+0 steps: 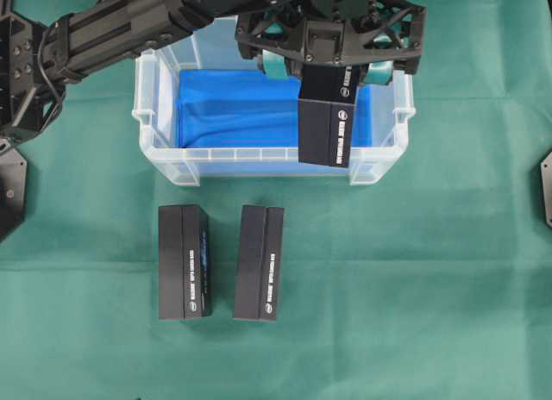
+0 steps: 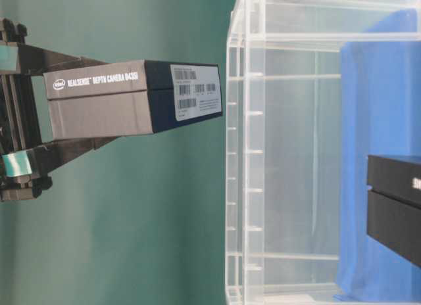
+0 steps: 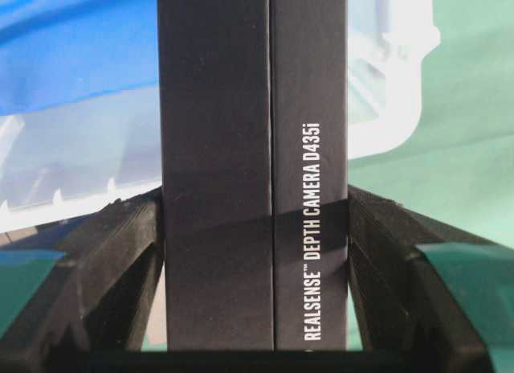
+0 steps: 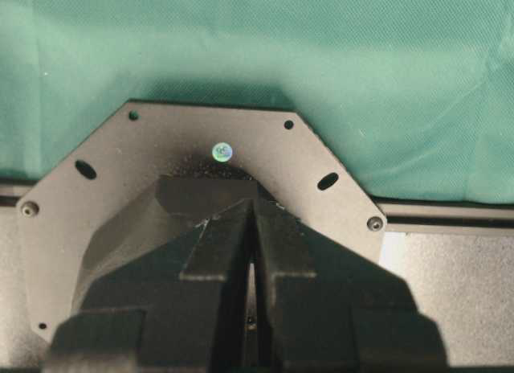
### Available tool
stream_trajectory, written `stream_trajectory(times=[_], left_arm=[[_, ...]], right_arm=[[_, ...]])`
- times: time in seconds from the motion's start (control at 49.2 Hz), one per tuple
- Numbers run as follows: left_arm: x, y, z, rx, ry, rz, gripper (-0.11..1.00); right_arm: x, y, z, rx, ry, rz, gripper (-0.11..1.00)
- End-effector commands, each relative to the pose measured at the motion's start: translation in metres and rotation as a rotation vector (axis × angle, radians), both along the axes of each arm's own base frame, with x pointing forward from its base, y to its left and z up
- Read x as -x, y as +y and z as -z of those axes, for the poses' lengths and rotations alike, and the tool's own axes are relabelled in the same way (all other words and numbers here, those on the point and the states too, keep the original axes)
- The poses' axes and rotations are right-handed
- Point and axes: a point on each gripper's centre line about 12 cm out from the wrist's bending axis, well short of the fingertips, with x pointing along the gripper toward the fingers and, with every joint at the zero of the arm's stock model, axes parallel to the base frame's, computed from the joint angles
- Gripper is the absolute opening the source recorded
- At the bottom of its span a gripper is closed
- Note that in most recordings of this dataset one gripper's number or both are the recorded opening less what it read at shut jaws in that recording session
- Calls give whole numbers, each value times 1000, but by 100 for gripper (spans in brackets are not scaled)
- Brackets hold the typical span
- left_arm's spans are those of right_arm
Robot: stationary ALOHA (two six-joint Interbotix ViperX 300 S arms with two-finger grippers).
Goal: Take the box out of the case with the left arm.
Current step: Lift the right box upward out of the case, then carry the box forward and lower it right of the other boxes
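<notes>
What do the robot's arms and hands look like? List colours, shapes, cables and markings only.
The left arm is black, built of ribbed boxy links with round bolt holes and thin black cables at its joint. Its left hand is an open black lattice frame whose fingers carry teal pads. The right hand is black too, with plain wedge-shaped fingers above a black bolted plate bearing a small round sticker.

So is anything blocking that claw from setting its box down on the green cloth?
Nothing visible: the left claw holds the black cardboard box above the clear plastic tub's rim, with bare cloth beyond.
</notes>
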Motion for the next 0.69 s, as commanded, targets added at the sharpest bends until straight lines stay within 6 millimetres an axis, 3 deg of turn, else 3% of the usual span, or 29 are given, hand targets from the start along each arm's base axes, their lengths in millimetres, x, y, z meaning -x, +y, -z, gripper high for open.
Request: stream_trajectory(times=[0.0,0.671], left_arm=[[9,1,-22,-9,-57,-2,61],[9,-3,-23,-10,-61,5,61]], right_arm=[[-3,0,-8,-1,-20,2,1],[-3,0,-8,-1,-20,2,1]])
